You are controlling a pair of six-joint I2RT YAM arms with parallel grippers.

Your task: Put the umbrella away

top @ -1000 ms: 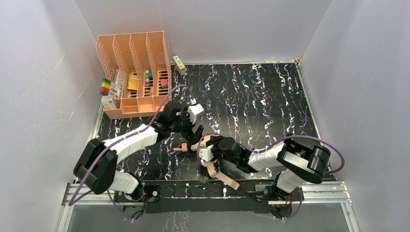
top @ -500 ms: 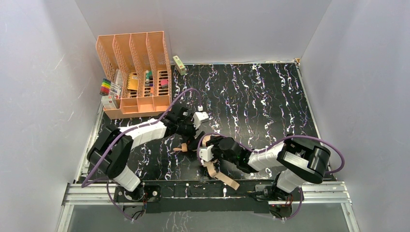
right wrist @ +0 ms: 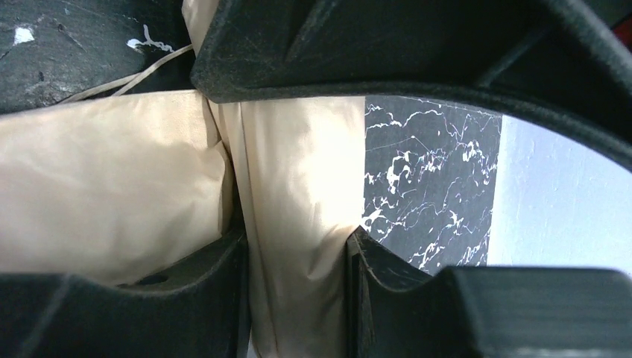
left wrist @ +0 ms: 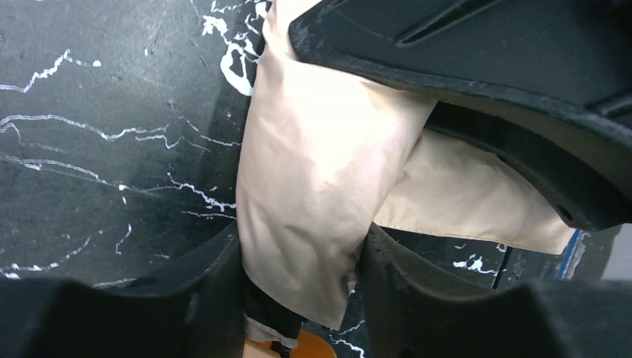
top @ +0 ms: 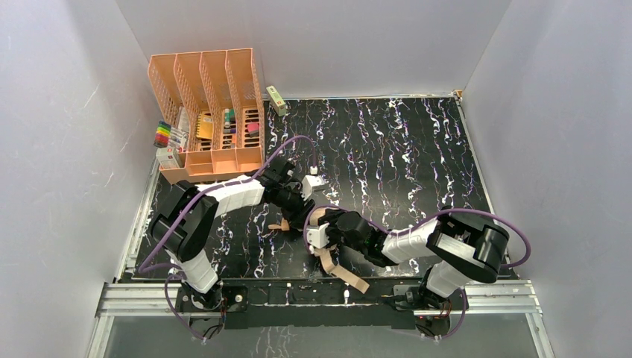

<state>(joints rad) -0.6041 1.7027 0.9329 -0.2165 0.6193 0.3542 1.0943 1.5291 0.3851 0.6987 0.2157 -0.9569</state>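
Gathering umbrella (left wrist: pixel 313 164) fabric: left gripper (left wrist: pixel 302 268) half-closed on a fold, right gripper (right wrist: pixel 298 276) clamped on another; next, probably roll tight and strap.

From above, you see little of the umbrella (top: pixel 344 276): the left claw (top: pixel 298 221) and right claw (top: pixel 319 218) meet over its middle and hide it, leaving only tan ends beside them. In the left wrist view, its cloth runs off the top edge beyond the claw; an orange patch (left wrist: pixel 279 348) nearer the claw's base is cut off and unidentifiable. Items in the organizer (top: pixel 209 82), far beyond the left claw, are too small to name.
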